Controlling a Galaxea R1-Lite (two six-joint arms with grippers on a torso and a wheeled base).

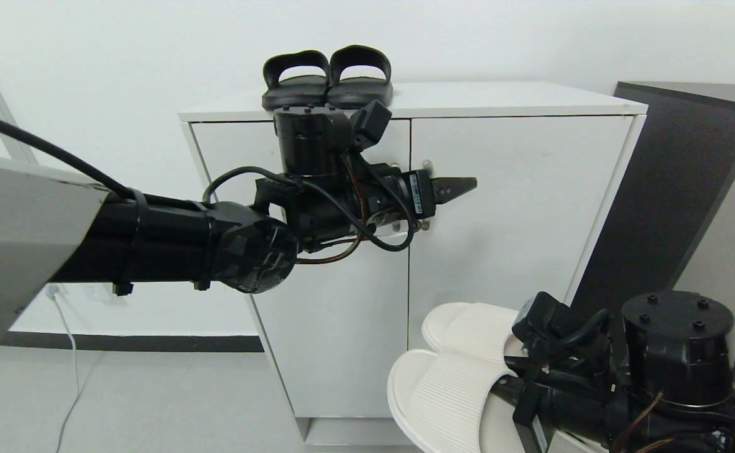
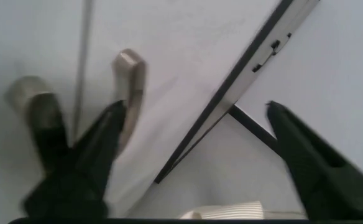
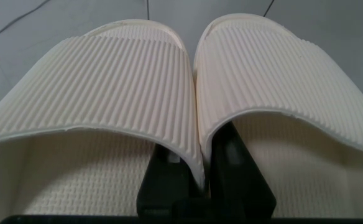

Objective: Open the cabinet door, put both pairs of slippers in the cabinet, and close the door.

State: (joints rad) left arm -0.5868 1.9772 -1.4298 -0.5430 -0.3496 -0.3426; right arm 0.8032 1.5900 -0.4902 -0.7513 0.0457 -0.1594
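Observation:
The white cabinet (image 1: 518, 207) has both doors shut, and a pair of black slippers (image 1: 328, 78) rests on its top. My left gripper (image 1: 459, 187) is open at handle height in front of the door seam. In the left wrist view one finger (image 2: 104, 140) lies right beside the right door's metal handle (image 2: 130, 87) and the other finger (image 2: 312, 165) hangs past the cabinet's side edge. Low on the right, my right gripper (image 3: 201, 174) is shut on the touching inner walls of the white ribbed slippers (image 1: 452, 371), holding the pair (image 3: 125, 81) above the floor.
A dark grey unit (image 1: 676, 207) stands against the cabinet's right side. A white wall runs behind, with a black baseboard (image 1: 134, 343) and a thin cable (image 1: 72, 371) hanging to the floor on the left. Open floor lies left of the cabinet.

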